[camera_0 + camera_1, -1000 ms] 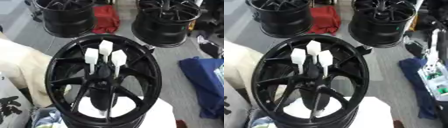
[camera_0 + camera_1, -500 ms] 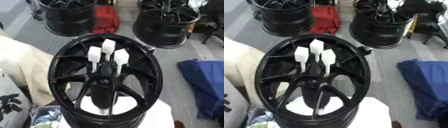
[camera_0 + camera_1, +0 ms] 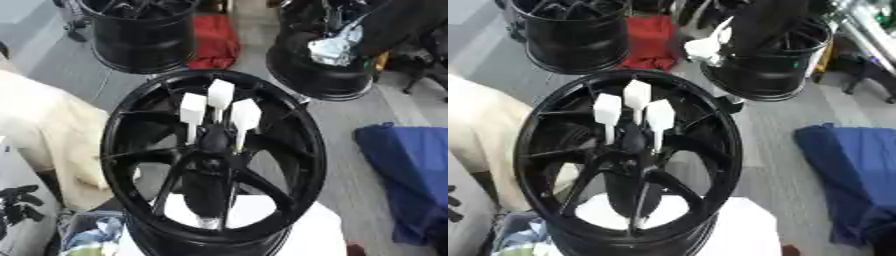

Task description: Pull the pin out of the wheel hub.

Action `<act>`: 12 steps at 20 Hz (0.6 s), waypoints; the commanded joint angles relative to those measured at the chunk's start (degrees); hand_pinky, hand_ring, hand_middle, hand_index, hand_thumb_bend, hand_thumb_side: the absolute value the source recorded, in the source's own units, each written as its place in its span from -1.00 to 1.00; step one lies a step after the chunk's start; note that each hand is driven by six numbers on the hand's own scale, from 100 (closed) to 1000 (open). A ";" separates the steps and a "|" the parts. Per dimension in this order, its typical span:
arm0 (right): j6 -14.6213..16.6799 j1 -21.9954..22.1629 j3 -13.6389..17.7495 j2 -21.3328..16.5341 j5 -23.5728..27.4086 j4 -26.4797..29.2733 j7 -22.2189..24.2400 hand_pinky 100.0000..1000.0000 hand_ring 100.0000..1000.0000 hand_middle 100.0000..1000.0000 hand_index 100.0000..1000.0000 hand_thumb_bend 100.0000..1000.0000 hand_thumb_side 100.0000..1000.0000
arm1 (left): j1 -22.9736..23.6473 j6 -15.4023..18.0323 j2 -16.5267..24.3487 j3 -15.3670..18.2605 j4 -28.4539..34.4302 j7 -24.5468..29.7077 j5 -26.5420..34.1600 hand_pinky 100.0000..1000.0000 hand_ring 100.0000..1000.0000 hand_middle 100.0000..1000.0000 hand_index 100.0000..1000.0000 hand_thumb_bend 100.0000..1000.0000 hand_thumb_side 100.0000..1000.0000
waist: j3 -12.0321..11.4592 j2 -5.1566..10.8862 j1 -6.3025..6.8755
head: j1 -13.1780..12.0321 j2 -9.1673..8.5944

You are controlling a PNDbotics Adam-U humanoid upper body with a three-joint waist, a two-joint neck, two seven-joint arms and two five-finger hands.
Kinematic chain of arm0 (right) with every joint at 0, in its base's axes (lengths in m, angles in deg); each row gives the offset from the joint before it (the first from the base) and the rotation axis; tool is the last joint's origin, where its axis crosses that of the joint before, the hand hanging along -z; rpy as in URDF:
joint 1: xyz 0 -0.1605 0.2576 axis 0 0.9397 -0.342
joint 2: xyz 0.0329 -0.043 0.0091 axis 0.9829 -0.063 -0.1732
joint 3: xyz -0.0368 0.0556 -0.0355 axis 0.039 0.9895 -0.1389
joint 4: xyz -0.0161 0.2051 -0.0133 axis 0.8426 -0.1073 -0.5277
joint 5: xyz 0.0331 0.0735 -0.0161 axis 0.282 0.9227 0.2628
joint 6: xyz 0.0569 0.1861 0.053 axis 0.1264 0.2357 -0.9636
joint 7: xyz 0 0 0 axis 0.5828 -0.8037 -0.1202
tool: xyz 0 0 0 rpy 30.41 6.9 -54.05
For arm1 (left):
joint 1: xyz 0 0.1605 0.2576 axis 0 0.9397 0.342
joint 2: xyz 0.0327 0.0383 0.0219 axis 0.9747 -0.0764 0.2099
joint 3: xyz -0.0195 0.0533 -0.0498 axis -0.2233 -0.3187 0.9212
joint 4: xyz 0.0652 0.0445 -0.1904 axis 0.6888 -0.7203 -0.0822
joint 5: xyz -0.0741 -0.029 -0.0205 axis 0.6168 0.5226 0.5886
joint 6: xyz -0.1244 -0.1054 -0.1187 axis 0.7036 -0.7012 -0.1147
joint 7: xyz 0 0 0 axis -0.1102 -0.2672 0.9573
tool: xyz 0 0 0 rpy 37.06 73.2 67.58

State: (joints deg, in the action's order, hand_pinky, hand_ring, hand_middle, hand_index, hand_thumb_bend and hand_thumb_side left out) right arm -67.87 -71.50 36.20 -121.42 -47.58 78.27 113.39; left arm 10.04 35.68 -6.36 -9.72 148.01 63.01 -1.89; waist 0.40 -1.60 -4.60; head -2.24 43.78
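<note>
Robot hand (image 3: 214, 165) at far right black wheel, white blocks on stems at near wheel's hub.

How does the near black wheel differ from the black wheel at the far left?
The near wheel stands tilted with its spoked face toward the camera; the far left wheel sits above the floor, open side up. The near wheel has three white flat-headed pieces at its hub; the far one shows none. Both are black and spoked.
</note>
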 commanded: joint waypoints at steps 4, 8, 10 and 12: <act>-1.68 -3.17 -3.31 3.60 -6.23 -3.39 10.45 0.65 0.74 0.80 0.91 -0.77 -0.59 | -0.24 2.30 2.01 -0.48 1.63 2.63 -0.25 0.23 -0.12 0.06 0.61 -1.00 0.79 | -0.14 0.67 0.13 | 0.21 0.34; -0.40 -4.01 -5.88 6.52 -8.63 -6.82 12.01 0.68 0.78 0.82 0.92 -0.73 -0.53 | -0.38 2.16 1.96 -0.66 1.71 2.63 -0.28 0.23 -0.12 0.06 0.61 -1.00 0.79 | -0.35 0.65 0.15 | 0.38 0.34; 0.27 -4.17 -7.13 7.64 -9.51 -8.35 12.08 0.69 0.81 0.84 0.93 -0.69 -0.50 | -0.45 2.11 1.92 -0.73 1.74 2.63 -0.29 0.23 -0.12 0.06 0.61 -1.00 0.80 | -0.45 0.63 0.14 | 0.48 0.34; 0.88 -4.11 -8.17 8.69 -10.23 -10.10 12.10 0.70 0.82 0.84 0.93 -0.67 -0.42 | -0.53 2.08 1.88 -0.81 1.77 2.63 -0.31 0.23 -0.12 0.06 0.61 -1.00 0.80 | -0.57 0.60 0.15 | 0.53 0.34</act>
State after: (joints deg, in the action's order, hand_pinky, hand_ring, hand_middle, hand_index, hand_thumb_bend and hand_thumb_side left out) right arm -62.41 -74.41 27.97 -112.69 -57.01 69.07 120.32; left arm 9.97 35.49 -5.94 -10.36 148.70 63.21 -2.06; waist -0.12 -1.60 -4.76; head -1.86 43.79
